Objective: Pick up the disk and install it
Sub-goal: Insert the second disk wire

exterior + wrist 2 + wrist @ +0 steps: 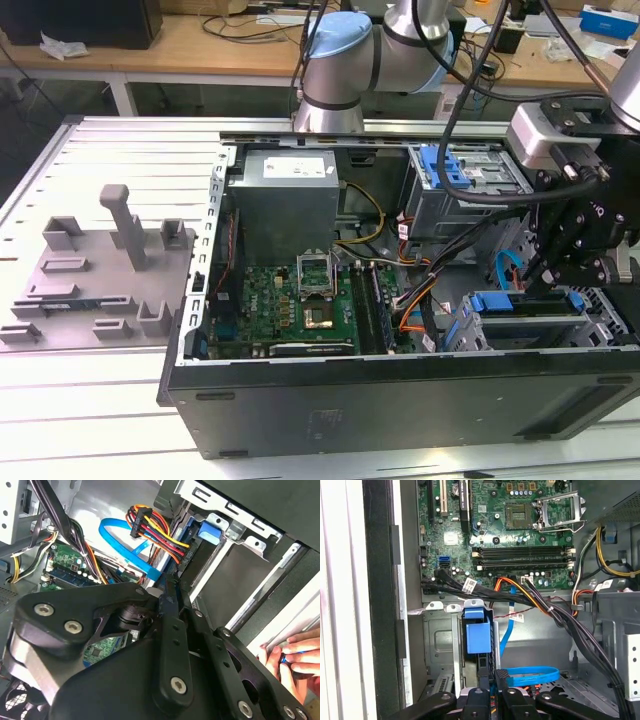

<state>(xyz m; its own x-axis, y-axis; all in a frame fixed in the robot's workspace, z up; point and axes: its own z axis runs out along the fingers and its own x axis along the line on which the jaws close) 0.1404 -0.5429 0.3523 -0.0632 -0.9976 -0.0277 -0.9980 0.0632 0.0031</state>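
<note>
The disk (pixel 520 303) lies in the grey drive cage (pixel 478 338) at the corner of the open computer case (pixel 400 405) towards the exterior view's right. Its blue carrier rails show along the top of the bay. In the first wrist view it is seen edge-on, the blue carrier end (pixel 477 637) sitting just below the ridged blue latch (pixel 474 613) on the cage. The gripper (pixel 493 679) is at the disk's outer end with its fingers (pixel 485 682) drawn narrow, closed on the carrier's edge (as far as the dark strip between them shows).

The disk looks part-way seated rather than locked, so a slight tilt could jam a rail against the cage wall. The blue data cable (pixel 532 674) loops just beside the fingers. The orange-and-black wire bundle (pixel 540 602) crosses near the bay mouth, and either could snag or get pinched.

A person's hands are beyond the case, over the tabletop's edge, and a sideways move could strike them. The case stands on a slatted tabletop (pixel 100 410).
</note>
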